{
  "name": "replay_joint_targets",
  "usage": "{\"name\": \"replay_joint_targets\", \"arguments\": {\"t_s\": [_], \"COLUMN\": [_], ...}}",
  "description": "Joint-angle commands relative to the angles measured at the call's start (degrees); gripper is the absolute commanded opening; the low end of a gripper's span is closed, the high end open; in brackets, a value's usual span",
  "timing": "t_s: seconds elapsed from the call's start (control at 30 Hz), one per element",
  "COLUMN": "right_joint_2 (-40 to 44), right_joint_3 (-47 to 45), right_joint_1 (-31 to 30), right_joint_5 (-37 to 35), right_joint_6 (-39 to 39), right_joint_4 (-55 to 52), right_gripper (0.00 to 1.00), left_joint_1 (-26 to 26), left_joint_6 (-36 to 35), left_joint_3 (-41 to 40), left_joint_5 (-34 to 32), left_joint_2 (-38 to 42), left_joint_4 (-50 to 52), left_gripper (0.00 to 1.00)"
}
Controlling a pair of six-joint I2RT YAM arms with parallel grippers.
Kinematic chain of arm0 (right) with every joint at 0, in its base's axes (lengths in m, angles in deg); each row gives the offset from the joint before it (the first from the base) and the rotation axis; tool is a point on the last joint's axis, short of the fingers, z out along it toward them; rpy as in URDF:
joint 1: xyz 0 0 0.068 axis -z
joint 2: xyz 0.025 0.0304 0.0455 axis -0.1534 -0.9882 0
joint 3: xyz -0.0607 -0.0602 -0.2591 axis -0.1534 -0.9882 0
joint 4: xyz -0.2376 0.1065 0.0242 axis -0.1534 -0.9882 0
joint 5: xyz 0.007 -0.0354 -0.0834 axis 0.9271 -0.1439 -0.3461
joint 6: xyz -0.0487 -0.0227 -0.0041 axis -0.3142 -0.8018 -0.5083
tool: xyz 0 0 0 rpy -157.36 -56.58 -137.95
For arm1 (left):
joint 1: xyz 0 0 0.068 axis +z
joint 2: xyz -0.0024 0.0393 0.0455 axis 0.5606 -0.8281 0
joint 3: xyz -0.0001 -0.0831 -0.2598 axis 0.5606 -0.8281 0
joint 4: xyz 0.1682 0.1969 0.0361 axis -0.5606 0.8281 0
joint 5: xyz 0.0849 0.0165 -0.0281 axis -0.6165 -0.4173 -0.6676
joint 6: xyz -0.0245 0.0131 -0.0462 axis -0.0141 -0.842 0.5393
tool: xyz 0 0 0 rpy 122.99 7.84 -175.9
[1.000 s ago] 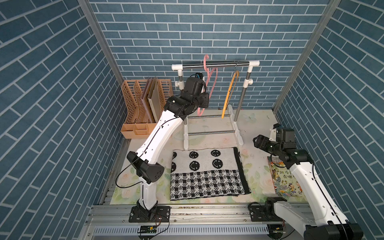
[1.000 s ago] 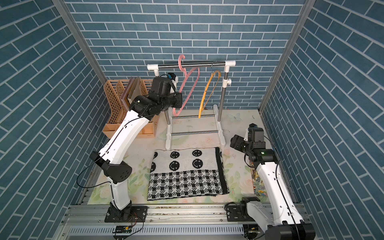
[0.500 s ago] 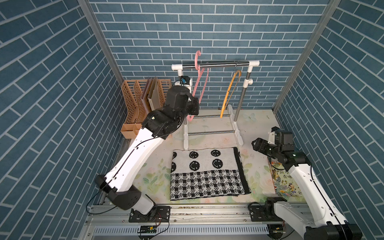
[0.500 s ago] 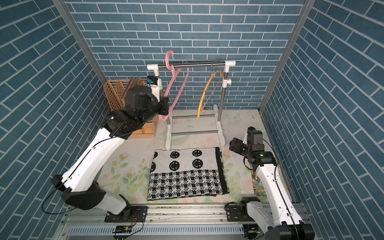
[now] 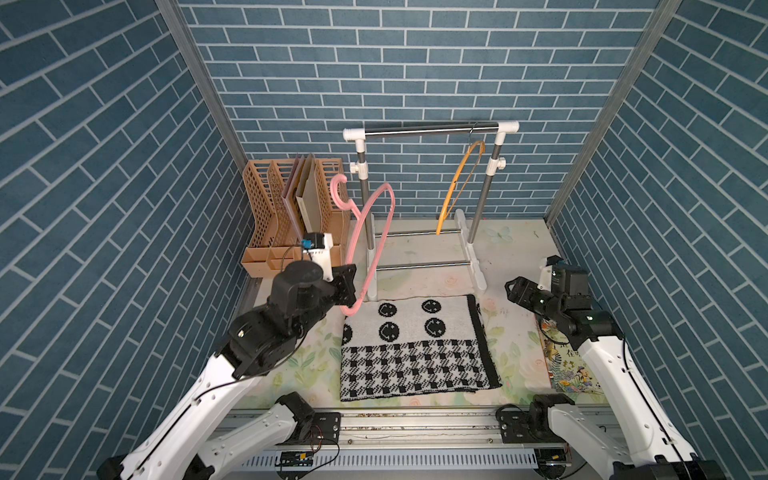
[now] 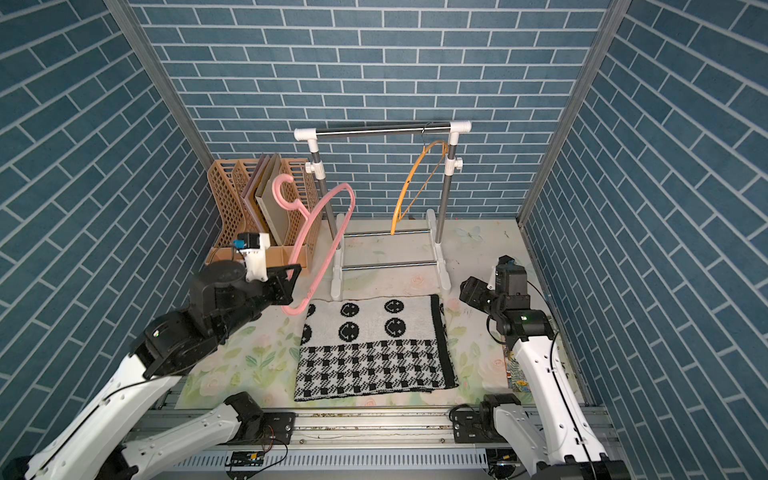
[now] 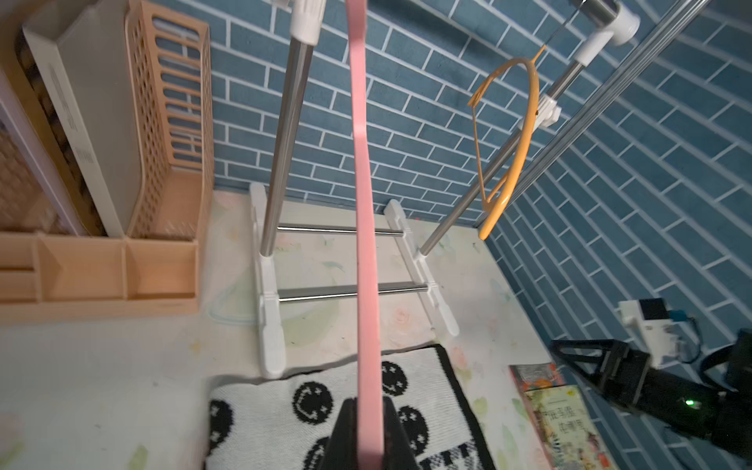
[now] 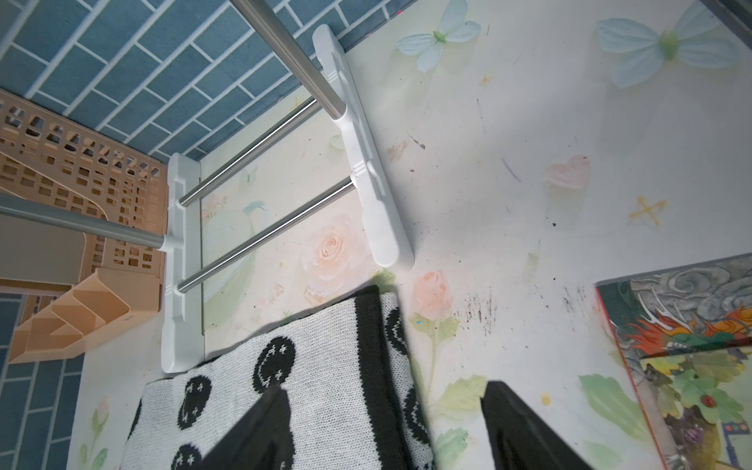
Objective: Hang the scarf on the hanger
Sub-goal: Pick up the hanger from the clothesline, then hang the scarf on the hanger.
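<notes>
The black-and-white scarf [image 5: 415, 345] [image 6: 374, 345] lies folded flat in the middle of the table. My left gripper [image 5: 351, 286] [image 6: 293, 282] [image 7: 369, 403] is shut on the pink hanger [image 5: 370, 241] [image 6: 320, 237] [image 7: 364, 203] near its lower corner. It holds the hanger tilted in the air, off the rail, over the scarf's far left corner. My right gripper [image 5: 513, 289] [image 6: 469, 291] [image 8: 382, 386] is open and empty above the scarf's [image 8: 325, 366] far right edge. One fingertip is over the knit, one over the bare table.
The clothes rack [image 5: 428, 129] stands behind the scarf with an orange hanger [image 5: 457, 187] on its rail. A tan file organiser [image 5: 291, 216] sits at the back left. A picture book [image 5: 569, 365] lies by the right arm. Brick walls close in three sides.
My left arm lifted the pink hanger off the rail and drew it down and forward to the scarf's far left corner. The right gripper stayed about where it was.
</notes>
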Motion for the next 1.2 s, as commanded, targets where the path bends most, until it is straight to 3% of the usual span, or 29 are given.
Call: {"name": "replay_joint_targets", "arguments": {"t_s": [0.0,0.07,0.17,0.27,0.37,0.47,0.57,0.7,1.0,1.17], "right_joint_2": [4.1,5.4,6.4,7.1,8.2,8.8,8.9,8.8,9.1,10.2], "right_joint_3": [-4.3,-6.4,-8.7,-10.8,-13.0,-14.4,-15.3,-15.7,-16.5,-19.1], "right_joint_1": [-0.3,-0.3,-0.3,-0.3,-0.4,-0.3,-0.3,-0.8,-2.4,-2.4], "right_joint_5": [-0.6,-0.2,0.6,1.1,1.3,1.6,1.9,2.7,5.1,9.1], "right_joint_6": [6.0,7.0,7.4,7.9,8.8,8.8,8.8,8.5,7.9,7.2], "right_joint_4": [5.4,6.5,6.5,6.8,7.7,8.6,9.0,9.5,9.7,8.7], "right_gripper": [0.78,0.78,0.78,0.78,0.78,0.77,0.78,0.77,0.77,0.78], "left_joint_1": [-2.3,-4.6,-10.3,-18.6,-30.8,-42.9,-50.3,-54.7,-58.9,-59.4], "left_joint_6": [19.0,23.8,25.4,25.8,29.4,34.8,40.9,48.0,66.3,69.6], "left_joint_3": [-18.7,-25.6,-30.3,-31.3,-32.0,-29.8,-25.6,-23.2,-22.4,-20.3], "left_joint_5": [1.7,-1.3,-7.5,-15.2,-25.3,-36.7,-42.5,-45.3,-46.0,-43.6], "left_joint_2": [10.4,14.4,15.1,10.4,3.3,-4.2,-12.2,-18.9,-24.7,-31.6], "left_joint_4": [-10.5,-13.8,-17.9,-20.3,-25.4,-27.0,-24.3,-22.0,-11.4,-10.5], "left_gripper": [0.00,0.00,0.00,0.00,0.00,0.00,0.00,0.00,0.00,0.00]}}
